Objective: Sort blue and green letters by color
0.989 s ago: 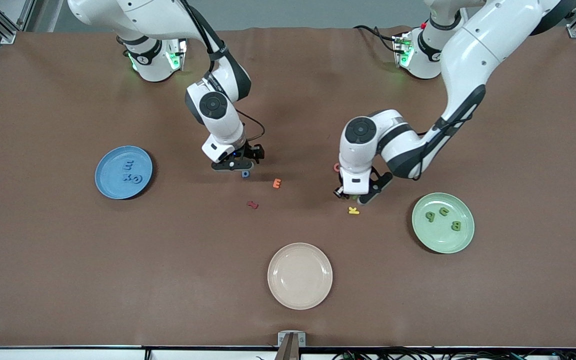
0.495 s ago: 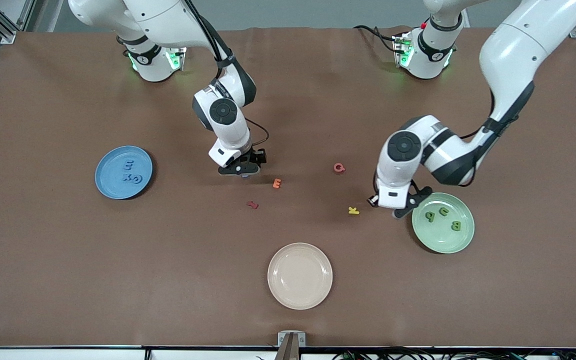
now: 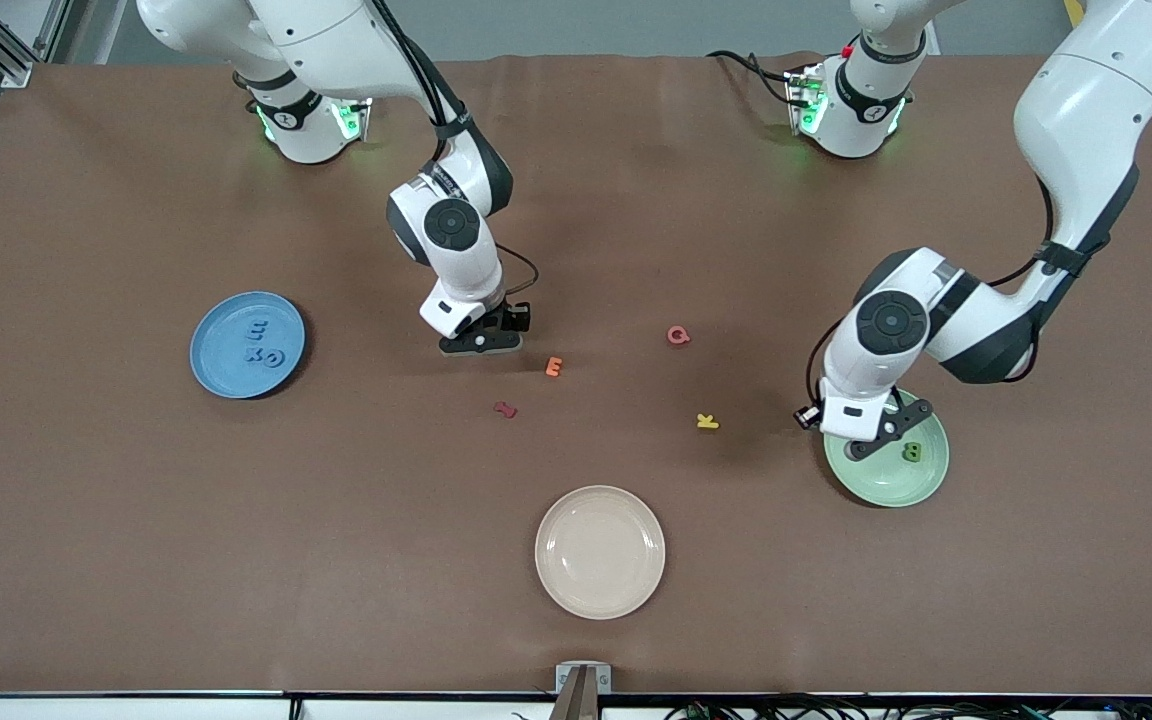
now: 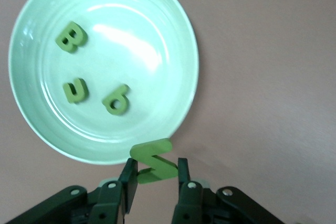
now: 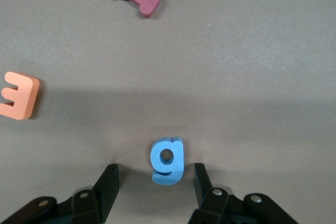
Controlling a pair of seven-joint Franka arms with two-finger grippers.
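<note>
Since a second earlier, the left gripper (image 4: 153, 182), jaws clenched on an olive-green foam letter (image 4: 153, 161), had swung over the pale green plate's rim (image 3: 926, 488). Farther off, the right gripper (image 5: 156, 182), jaws parted, straddled a small blue foam letter g (image 5: 167, 160) on the brown tabletop (image 3: 136, 560). Light and squashy, probably; best pinched across its flat sides.

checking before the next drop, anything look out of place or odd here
Nothing stands out. The left gripper holds a green letter over the green plate; the right gripper straddles the blue letter on the table.
</note>
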